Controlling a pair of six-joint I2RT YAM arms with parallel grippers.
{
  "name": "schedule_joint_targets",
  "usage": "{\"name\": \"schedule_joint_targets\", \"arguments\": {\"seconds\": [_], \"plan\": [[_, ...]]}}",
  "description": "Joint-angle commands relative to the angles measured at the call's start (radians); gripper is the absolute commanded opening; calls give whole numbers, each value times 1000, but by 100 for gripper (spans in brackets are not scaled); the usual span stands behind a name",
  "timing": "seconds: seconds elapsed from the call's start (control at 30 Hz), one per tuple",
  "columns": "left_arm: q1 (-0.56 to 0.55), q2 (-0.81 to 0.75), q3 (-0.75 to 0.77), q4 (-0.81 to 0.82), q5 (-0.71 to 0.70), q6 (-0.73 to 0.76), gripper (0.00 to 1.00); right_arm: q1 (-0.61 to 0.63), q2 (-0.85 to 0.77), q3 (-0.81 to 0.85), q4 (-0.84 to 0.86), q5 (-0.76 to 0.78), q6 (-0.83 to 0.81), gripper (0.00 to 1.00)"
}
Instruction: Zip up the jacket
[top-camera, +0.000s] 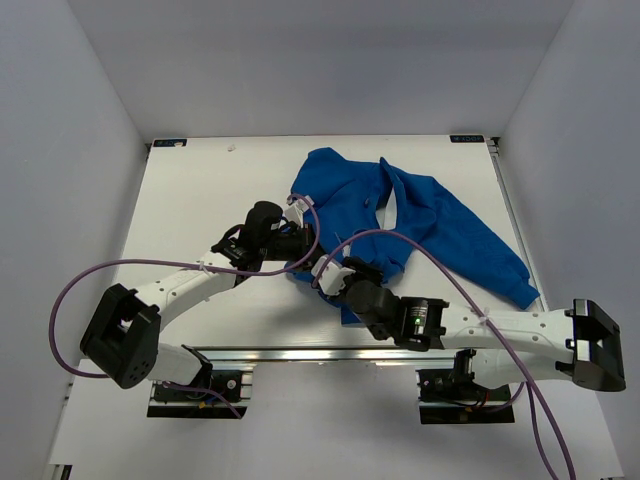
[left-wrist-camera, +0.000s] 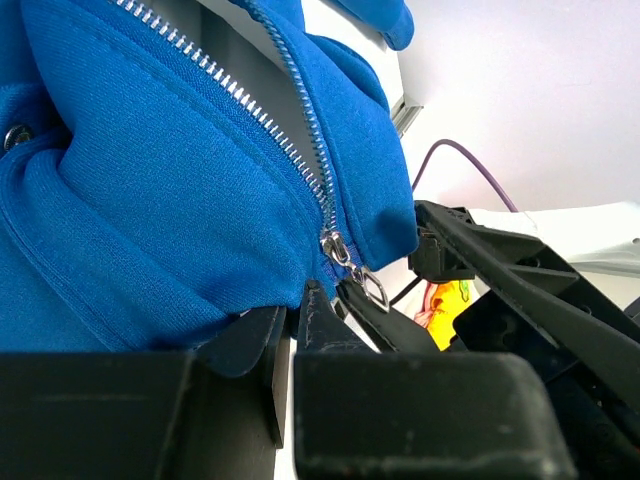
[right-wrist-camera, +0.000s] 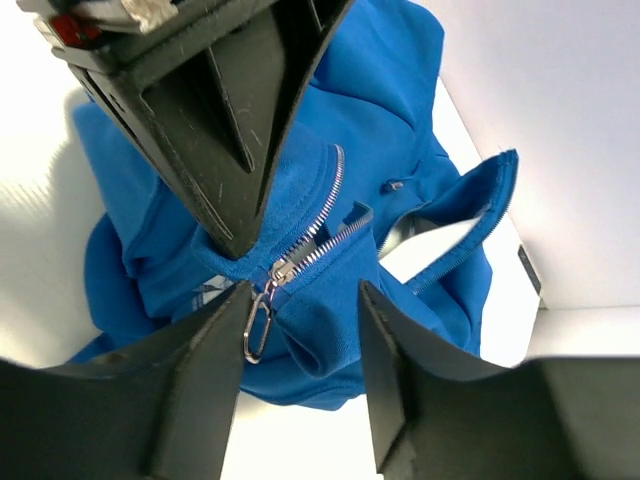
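The royal-blue jacket (top-camera: 430, 215) lies crumpled on the white table, right of centre, its silver zipper open above the slider. My left gripper (top-camera: 297, 247) is shut on the jacket's bottom hem just beside the zipper slider (left-wrist-camera: 338, 248); the fabric (left-wrist-camera: 150, 200) fills the left wrist view above the gripper (left-wrist-camera: 290, 315). My right gripper (top-camera: 333, 275) is open. In the right wrist view the right gripper (right-wrist-camera: 300, 300) straddles the hem, and its left finger (right-wrist-camera: 200, 370) is next to the hanging metal zipper pull (right-wrist-camera: 258, 325). The left gripper's fingers (right-wrist-camera: 240, 120) pinch the fabric from the side.
The white table (top-camera: 200, 190) is boxed in by pale walls on three sides. A purple cable (top-camera: 100, 275) loops off the left arm and another (top-camera: 440, 265) arcs over the right arm. A sleeve (top-camera: 505, 270) reaches toward the table's right edge.
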Motion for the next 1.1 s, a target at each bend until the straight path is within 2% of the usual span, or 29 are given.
{"name": "schedule_joint_targets", "arguments": {"seconds": [0.0,0.1,0.2,0.23,0.27,0.3,0.33,0.37,0.57,1.07], "plan": [[0,-11,29,6,12,8,0,-4,-29,47,3,-37,42,50],[0,-14,29,7,9,8,0,-16,-16,51,-22,-86,54,41],[0,-13,29,9,10,9,0,-27,13,79,-94,-143,77,39],[-2,-14,27,7,10,9,0,-31,29,85,-103,-146,81,35],[0,-16,26,9,9,9,0,-33,35,97,-121,-145,86,29],[-2,-20,26,10,10,9,0,-34,41,99,-123,-139,89,13],[-2,-22,24,12,9,11,0,-41,44,102,-125,-139,92,4],[-2,-25,23,12,9,11,0,-44,46,102,-122,-145,95,0],[-5,-24,26,4,9,31,0,-73,29,108,-109,-169,129,0],[-19,-10,61,-71,23,114,0,-249,1,140,-111,-344,284,0]]}}
